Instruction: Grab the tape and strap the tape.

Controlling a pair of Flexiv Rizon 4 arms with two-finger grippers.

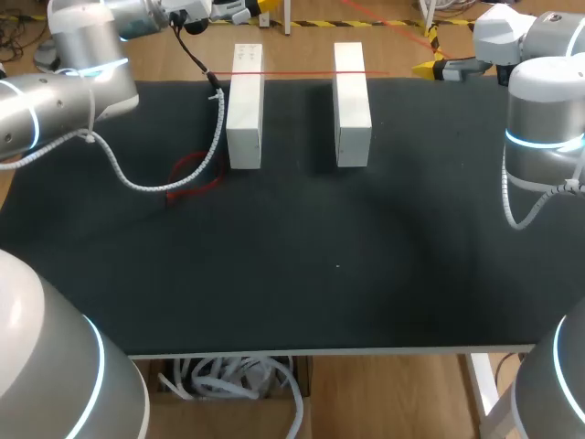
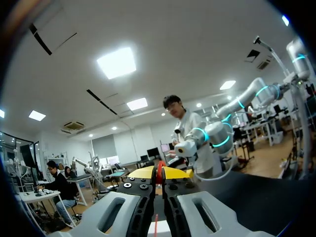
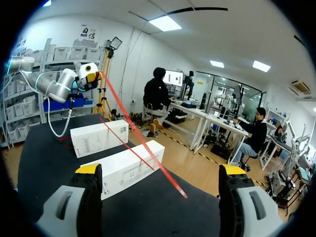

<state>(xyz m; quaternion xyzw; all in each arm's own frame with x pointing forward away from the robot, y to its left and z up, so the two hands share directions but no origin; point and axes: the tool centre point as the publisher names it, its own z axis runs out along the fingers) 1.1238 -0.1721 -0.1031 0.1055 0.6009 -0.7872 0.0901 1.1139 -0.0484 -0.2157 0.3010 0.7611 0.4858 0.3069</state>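
Red tape (image 1: 302, 73) runs as one thin, taut line above the far edge of the black table (image 1: 320, 274), crossing over two white boxes (image 1: 245, 110) that stand side by side. In the head view the line is distinct and easy to follow, and it stops short of the right gripper (image 1: 439, 69). The left gripper (image 1: 260, 7) is cut off at that view's far edge.

The left wrist view gives what the head view lacks. The left gripper (image 2: 159, 173) has its yellow tips pressed together, pinching a red strip of tape (image 2: 159, 168) between them.

The right wrist view shows the tape (image 3: 138, 136) slanting from the left gripper (image 3: 91, 74) over both boxes (image 3: 128, 168). Its loose end hangs in the air between the widely spread fingers of the right gripper (image 3: 160, 170), touching neither.

A red loop (image 1: 194, 176) lies on the table beside the left box, partly hidden under the left arm's white coiled cable (image 1: 137, 178). I cannot tell whether it joins the taut line. The near half of the table is bare cloth.
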